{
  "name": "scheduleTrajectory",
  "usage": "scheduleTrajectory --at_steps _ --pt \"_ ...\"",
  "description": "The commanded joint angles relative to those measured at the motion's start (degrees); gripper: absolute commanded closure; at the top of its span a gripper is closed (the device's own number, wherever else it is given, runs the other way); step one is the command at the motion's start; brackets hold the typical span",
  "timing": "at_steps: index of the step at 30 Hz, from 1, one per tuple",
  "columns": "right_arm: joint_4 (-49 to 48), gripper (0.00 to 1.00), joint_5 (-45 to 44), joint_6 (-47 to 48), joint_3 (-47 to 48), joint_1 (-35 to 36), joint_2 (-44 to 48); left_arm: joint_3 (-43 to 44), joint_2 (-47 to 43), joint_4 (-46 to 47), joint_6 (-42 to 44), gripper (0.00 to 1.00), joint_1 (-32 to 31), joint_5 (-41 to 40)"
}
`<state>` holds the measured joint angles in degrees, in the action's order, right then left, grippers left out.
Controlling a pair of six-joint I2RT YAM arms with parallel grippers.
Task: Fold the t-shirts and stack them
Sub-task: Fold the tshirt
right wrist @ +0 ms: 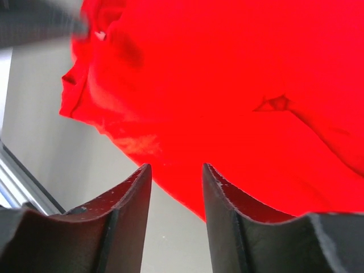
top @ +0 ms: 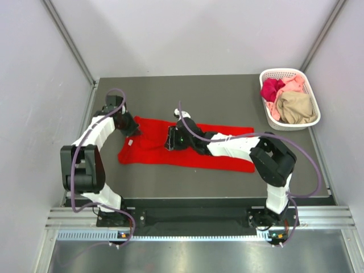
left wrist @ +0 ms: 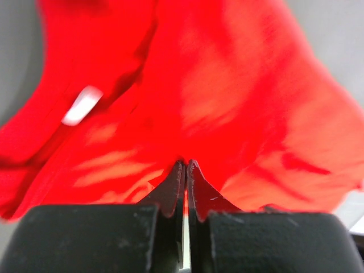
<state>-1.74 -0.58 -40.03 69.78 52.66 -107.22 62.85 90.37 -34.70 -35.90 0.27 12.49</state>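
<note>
A bright red t-shirt (top: 148,153) lies spread across the dark table. My left gripper (top: 134,132) is at the shirt's far left corner. In the left wrist view it (left wrist: 186,165) is shut on a pinch of the red cloth (left wrist: 227,85), with the white neck label (left wrist: 82,105) to the left. My right gripper (top: 169,141) hovers over the shirt's left half. In the right wrist view it (right wrist: 176,169) is open and empty, above the edge of the red cloth (right wrist: 227,85). Magenta (top: 271,89), pale pink (top: 294,85) and tan (top: 296,107) shirts lie crumpled in the basket.
A white lattice basket (top: 290,73) stands at the table's far right corner. Grey walls close in the table on the left, back and right. Bare table shows behind the shirt and in front of it.
</note>
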Motion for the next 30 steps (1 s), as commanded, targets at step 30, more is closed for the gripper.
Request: scheduleTrajectory --at_steps 30 --pt "5.69 0.58 -18.4 30.89 27.16 10.0 -20.66 16.69 19.5 5.69 -2.33 1.0 4.47 12.55"
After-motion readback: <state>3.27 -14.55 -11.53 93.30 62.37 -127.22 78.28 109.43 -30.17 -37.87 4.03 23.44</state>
